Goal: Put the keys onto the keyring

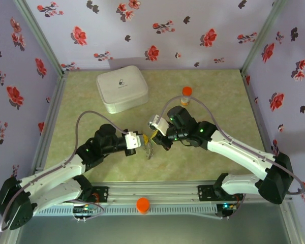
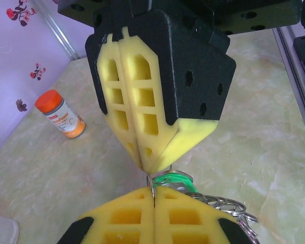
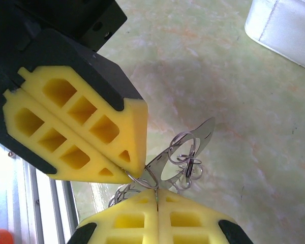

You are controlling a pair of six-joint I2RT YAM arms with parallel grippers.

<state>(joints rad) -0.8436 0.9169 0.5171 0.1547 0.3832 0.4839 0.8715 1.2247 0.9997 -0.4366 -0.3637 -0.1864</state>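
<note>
The bottle [image 2: 61, 115] stands upright on the table [image 2: 254, 132], orange cap on top; its label carries a red band, but the print is too small to read. The white case [image 1: 122, 89] has a small grey mark on its lid, not legible from above.

Mid-table, the left gripper [image 1: 141, 142] and right gripper [image 1: 153, 136] meet tip to tip, both with pads pressed together, each pinching a thin wire of the keyring [image 1: 150, 151], which hangs between them well above the table.

The left wrist view shows the green key [image 2: 174, 179] among the wire loops just behind the pinch. The right wrist view shows instead a flat silver blade [image 3: 190, 145] threaded through the loops, possibly that key's shaft, and the case's corner at top right
</note>
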